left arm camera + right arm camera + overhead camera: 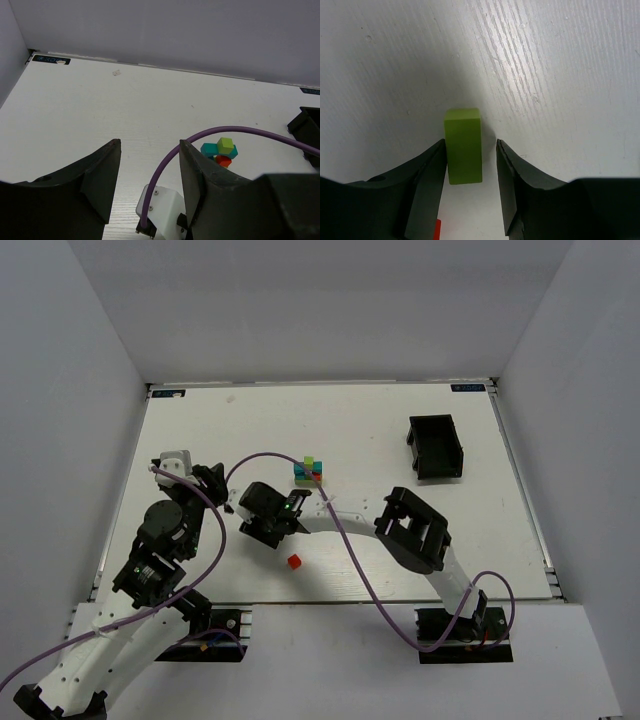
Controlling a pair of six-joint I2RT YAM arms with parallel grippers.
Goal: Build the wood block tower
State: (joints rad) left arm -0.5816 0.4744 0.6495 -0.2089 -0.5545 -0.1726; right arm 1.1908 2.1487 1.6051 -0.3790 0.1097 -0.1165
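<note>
Top view: wood block tower (pixel 308 470) mid-table, red cube (pixel 294 561) loose nearer the arms. Left wrist view: left gripper (pixel 150 145) jaws apart, tower ahead-right. Right wrist view: right gripper (pixel 470 143) spread around lime-green block (pixel 463 146), block against one finger.

Your top view looks steeply down from behind the arm bases (pixel 215 625) at its bottom edge, covering the whole counter (pixel 380 430). Your left wrist view skims low across it toward the back wall (pixel 175 35); the tower (pixel 220 152), right of centre there, sits mid-frame up top. Your right wrist view faces straight down, very close.
</note>
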